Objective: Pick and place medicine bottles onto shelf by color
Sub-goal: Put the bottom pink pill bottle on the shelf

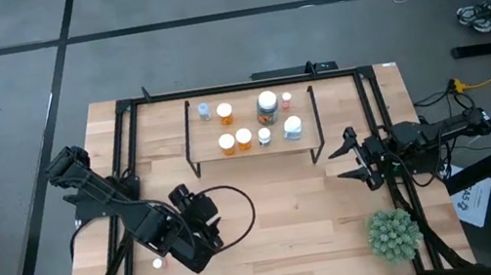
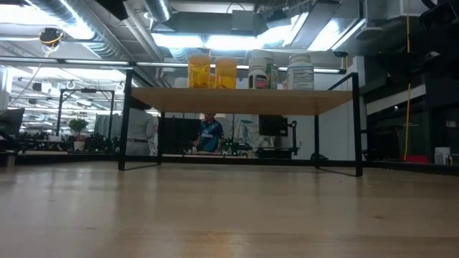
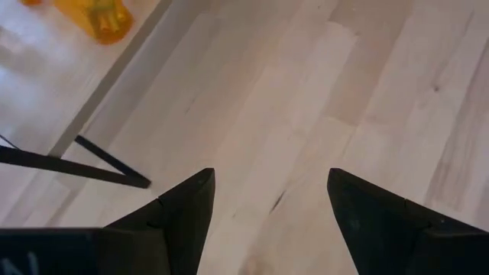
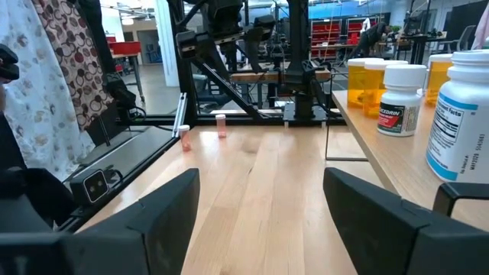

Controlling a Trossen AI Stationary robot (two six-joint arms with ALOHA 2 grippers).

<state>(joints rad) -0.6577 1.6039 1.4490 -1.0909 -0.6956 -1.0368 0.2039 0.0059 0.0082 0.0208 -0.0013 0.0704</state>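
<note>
I see orange and white white-capped pill bottles (image 1: 244,138) standing on the light-wood shelf (image 1: 252,149); left gripper (image 1: 202,225) and right gripper (image 1: 345,162) both gape empty

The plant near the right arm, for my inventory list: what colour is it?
Green, a spiky ball-shaped plant; clearest in the high view.

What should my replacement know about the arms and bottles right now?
Left gripper: open, empty, over the table's near-left part.
Right gripper: open, empty, by the shelf's right end.
Done: eight bottles stand on the shelf, three orange bottles toward its left, the large jar and white bottle to its right.
Left: two small bottles still stand on the table near the left arm.
</note>
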